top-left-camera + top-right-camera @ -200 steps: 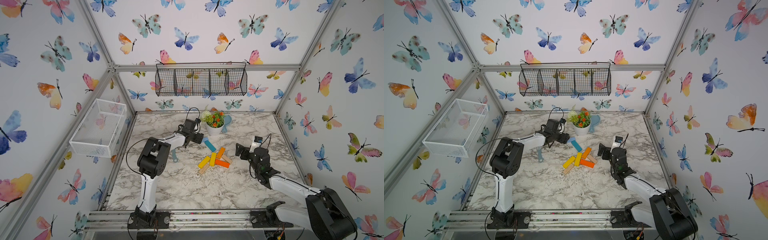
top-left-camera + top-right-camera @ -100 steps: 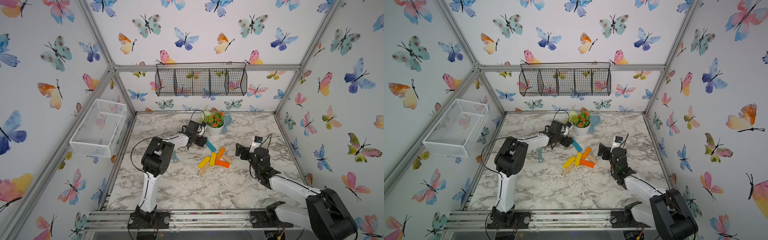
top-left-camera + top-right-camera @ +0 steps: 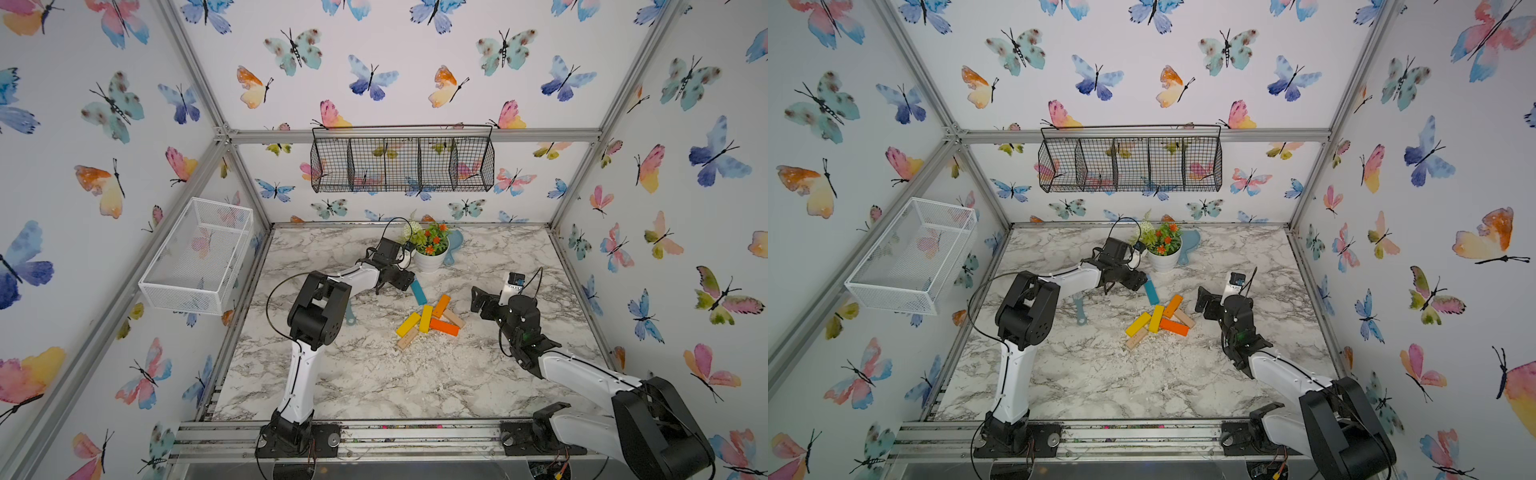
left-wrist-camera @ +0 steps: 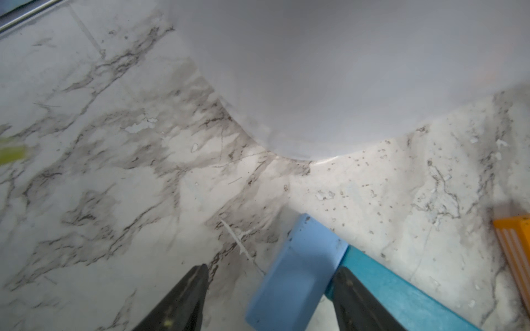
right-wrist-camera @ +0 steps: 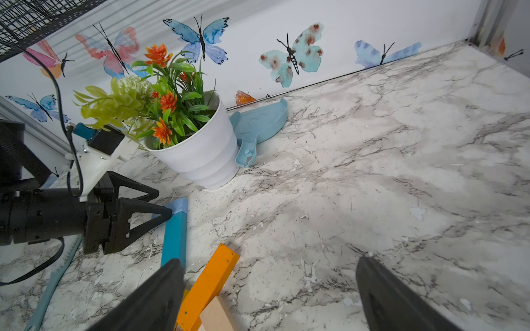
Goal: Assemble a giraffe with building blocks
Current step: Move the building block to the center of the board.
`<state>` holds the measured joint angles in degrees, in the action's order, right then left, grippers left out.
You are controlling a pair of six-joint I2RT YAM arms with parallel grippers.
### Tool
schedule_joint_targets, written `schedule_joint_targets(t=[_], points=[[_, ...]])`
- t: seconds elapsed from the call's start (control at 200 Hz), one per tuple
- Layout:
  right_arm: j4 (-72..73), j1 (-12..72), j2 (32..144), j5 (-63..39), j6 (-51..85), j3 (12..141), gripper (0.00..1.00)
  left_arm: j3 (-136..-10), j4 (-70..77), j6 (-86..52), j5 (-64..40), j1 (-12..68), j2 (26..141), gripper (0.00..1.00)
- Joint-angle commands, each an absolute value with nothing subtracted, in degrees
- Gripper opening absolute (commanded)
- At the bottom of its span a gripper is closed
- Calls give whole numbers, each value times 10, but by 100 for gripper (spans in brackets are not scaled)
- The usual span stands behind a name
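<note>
Marble-print table (image 3: 374, 374), butterfly walls all round. Blocks sit mid-table, unassembled.

- Light-blue block (image 4: 298, 275) and teal block (image 4: 401, 295) touch, teal's end against light-blue's long side, just near of the white flower pot (image 3: 430, 262). Light-blue is at the far end, turned roughly square across teal's line.
- Right of those, a loose heap: yellow blocks (image 3: 408, 324), orange blocks (image 3: 444, 327), plain-wood blocks (image 3: 407, 339), 2 of each, touching or overlapping.

L gripper (image 4: 269, 272): low over table, jaws apart, straddling the light-blue block. One finger (image 4: 352, 292) is right up against the block's side, the other finger (image 4: 186, 289) has a clear gap. Not clamped.

R gripper (image 5: 266, 262): jaws spread wide, nothing between them. It sits just right of the heap, close to the far orange block.

Pale-teal brush (image 3: 351, 313) lies on table under L arm, left of the blocks. Blue scoop (image 3: 455, 245) sits against far-right side of pot.
</note>
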<state>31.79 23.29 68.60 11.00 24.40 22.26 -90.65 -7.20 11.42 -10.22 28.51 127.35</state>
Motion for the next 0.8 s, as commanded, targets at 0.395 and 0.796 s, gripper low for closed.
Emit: schedule_joint_targets(t=[0.395, 0.796], points=[[317, 236, 682, 101, 241, 224, 98, -927, -193, 166, -121, 294, 1297, 67], [311, 236, 661, 101, 238, 218, 98, -952, -235, 250, -62, 296, 1289, 65]])
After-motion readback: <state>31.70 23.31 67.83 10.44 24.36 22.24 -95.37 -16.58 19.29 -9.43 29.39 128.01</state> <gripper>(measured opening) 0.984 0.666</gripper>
